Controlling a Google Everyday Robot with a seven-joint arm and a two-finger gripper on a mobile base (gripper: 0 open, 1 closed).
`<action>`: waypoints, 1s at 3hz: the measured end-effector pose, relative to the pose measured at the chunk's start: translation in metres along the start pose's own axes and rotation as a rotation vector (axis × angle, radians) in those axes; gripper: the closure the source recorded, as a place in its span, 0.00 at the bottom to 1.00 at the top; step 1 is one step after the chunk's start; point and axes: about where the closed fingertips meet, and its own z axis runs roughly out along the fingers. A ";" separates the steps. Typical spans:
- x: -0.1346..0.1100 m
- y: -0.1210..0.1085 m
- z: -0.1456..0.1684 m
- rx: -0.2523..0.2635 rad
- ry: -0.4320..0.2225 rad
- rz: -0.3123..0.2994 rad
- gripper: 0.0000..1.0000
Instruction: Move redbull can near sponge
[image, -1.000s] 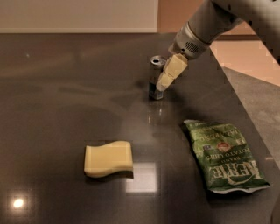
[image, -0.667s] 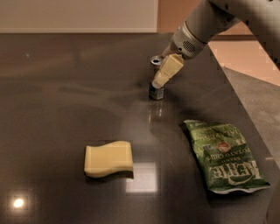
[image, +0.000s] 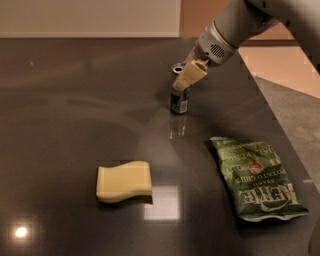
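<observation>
Sponge (image: 124, 181) sits at the near left of the dark, glossy countertop (image: 70, 105): a pale yellow foam block with wavy edges, lying flat with its long side running left to right. A bright square patch of reflected light lies on the surface just beside its right end, and a small round glint shows further left, near the front edge.

Up and to the right, well apart from the sponge, the redbull can (image: 179, 103) stands upright towards the back of the countertop. Its silver and dark blue lower half is in plain view, and the metal top shows just above and behind the gripper.

The gripper (image: 184, 82) is at the can's upper half, its cream-coloured end slanting down across the front of the can. It appears to touch the can, but whether the jaws are closed on the can or merely beside it I cannot tell from this angle. The grey arm (image: 235, 27) reaches in from the upper right corner.

Further right and nearer the front, the green potato chip bag (image: 255, 180) lies flat close to the countertop's right edge, apart from both can and sponge.
</observation>
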 end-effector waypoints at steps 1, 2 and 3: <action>-0.007 0.021 -0.009 -0.047 -0.027 -0.023 0.88; -0.017 0.054 -0.013 -0.126 -0.055 -0.069 1.00; -0.029 0.095 -0.009 -0.209 -0.062 -0.141 1.00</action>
